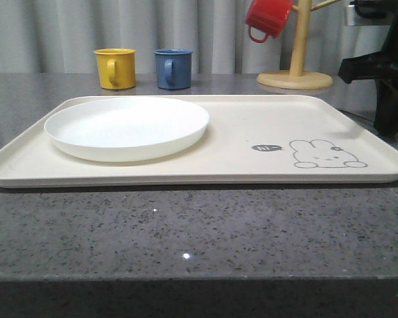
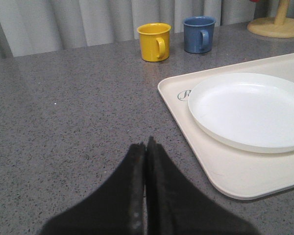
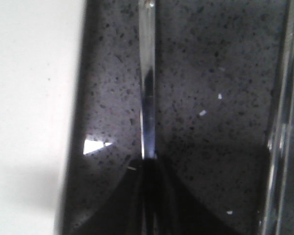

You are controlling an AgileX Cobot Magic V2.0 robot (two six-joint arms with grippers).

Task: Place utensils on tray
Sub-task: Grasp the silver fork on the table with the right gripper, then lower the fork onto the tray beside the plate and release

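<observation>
The cream tray (image 1: 252, 132) with the rabbit drawing lies across the counter in the front view. In the right wrist view my right gripper (image 3: 148, 164) is shut on the handle of a slim shiny silver utensil (image 3: 147, 88), low over the dark counter just beside the tray's rim (image 3: 34, 98). I cannot tell which utensil it is. Another shiny utensil (image 3: 279, 122) lies on the counter further from the tray. My left gripper (image 2: 146, 145) is shut on nothing, above the counter off the tray's (image 2: 220, 171) left corner.
A round white plate (image 1: 127, 127) sits on the tray's left half. A yellow mug (image 1: 115, 68) and a blue mug (image 1: 173, 68) stand behind the tray. A wooden mug tree (image 1: 296, 66) with a red mug (image 1: 268, 18) stands at the back right. My right arm (image 1: 390, 86) is black at the right edge.
</observation>
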